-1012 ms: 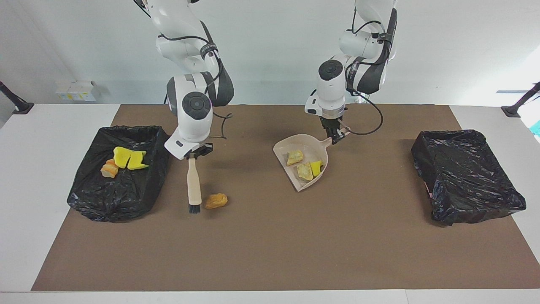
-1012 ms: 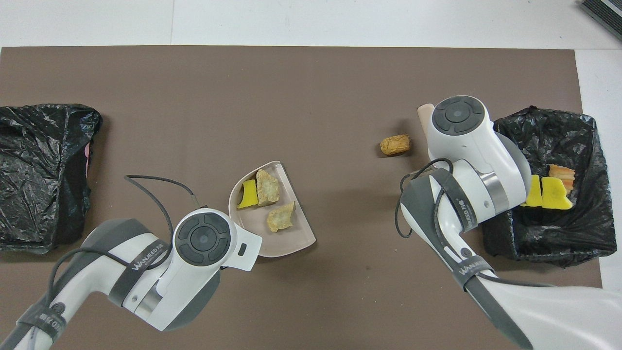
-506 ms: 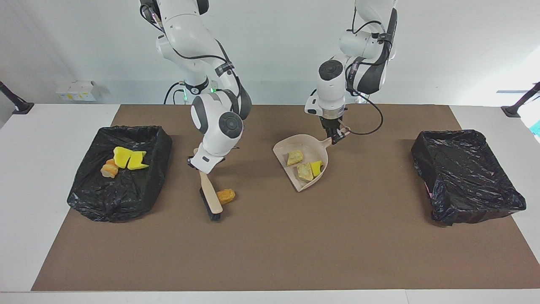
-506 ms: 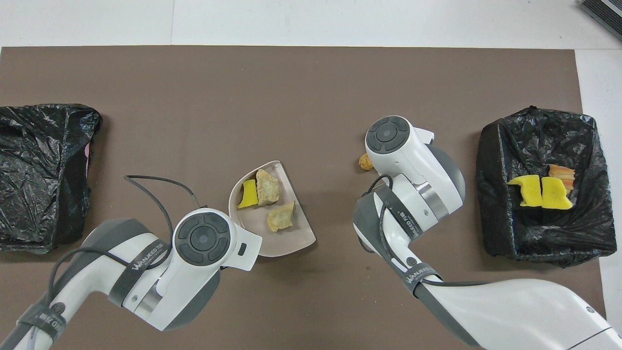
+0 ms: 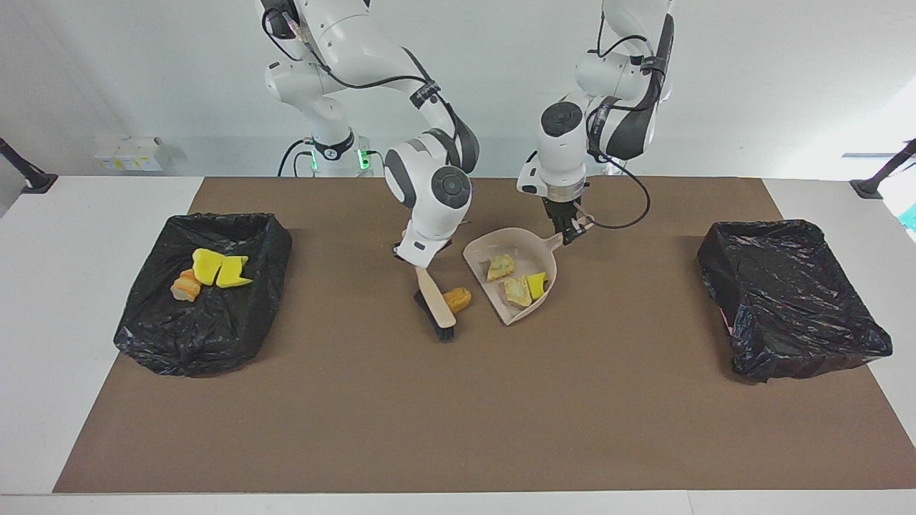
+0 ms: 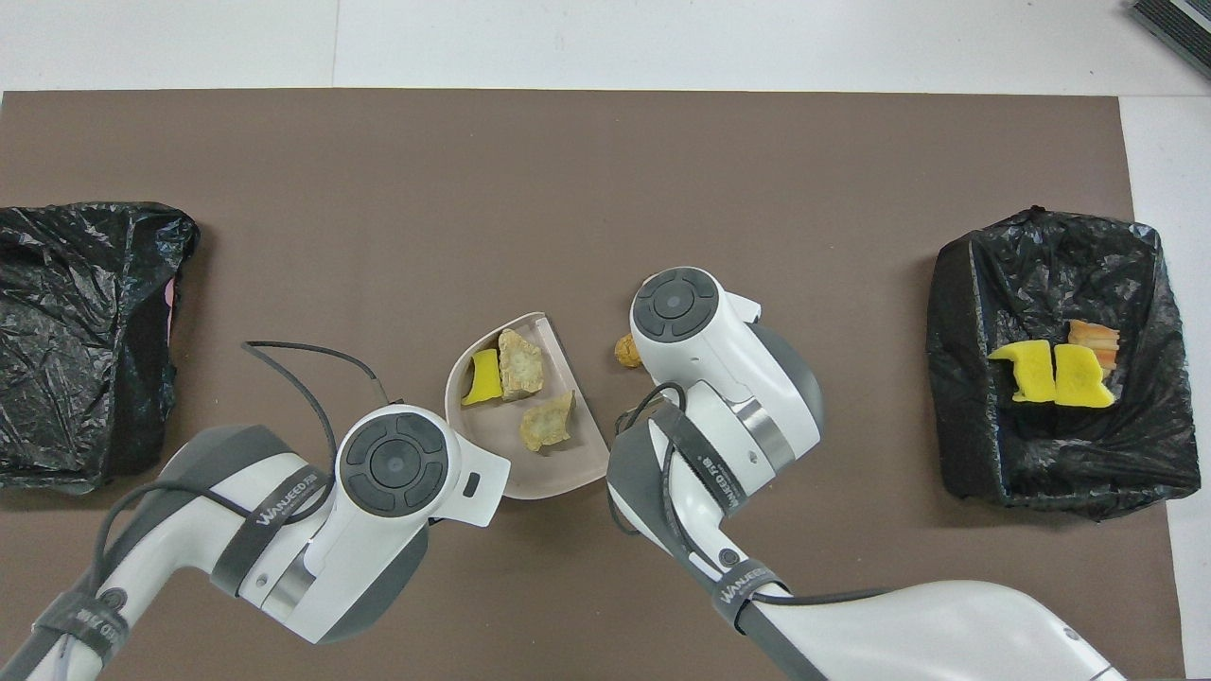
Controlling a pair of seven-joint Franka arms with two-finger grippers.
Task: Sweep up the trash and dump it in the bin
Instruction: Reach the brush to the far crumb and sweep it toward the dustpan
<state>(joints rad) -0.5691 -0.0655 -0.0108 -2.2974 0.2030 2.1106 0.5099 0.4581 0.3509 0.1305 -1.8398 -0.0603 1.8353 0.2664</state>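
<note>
Showing a brown mat on a white table (image 5: 43, 300) with the beige plastic dustpan (image 5: 481, 252) as landmark near the middle. The left tool (image 5: 570, 234) is clamped shut on the dustpan's handle, at the end of the pan nearest the robots. The right tool (image 5: 415, 259) is closed on the handle of a beige brush with black bristles (image 5: 434, 299), which slants down to the mat just beside the dustpan, toward the right arm's end of the table. Trash: three pieces lie inside the dustpan, two tan bread-like lumps (image 5: 500, 267) (image 5: 516, 291) and one bright yellow sponge chunk (image 5: 537, 284); in the overhead view they appear at (image 6: 520, 364), (image 6: 547, 422) and (image 6: 484, 376). One orange bread-like lump (image 5: 457, 298) sits on the mat between the brush and the dustpan's open lip, touching the brush. The remaining pieces, yellow sponge chunks (image 5: 217, 269) and an orange lump (image 5: 186, 287), rest in the black-lined bin (image 5: 193, 336) well apart from the dustpan at the right arm's end. A second black-lined bin (image 5: 794, 307) stands well apart at the left arm's end
</note>
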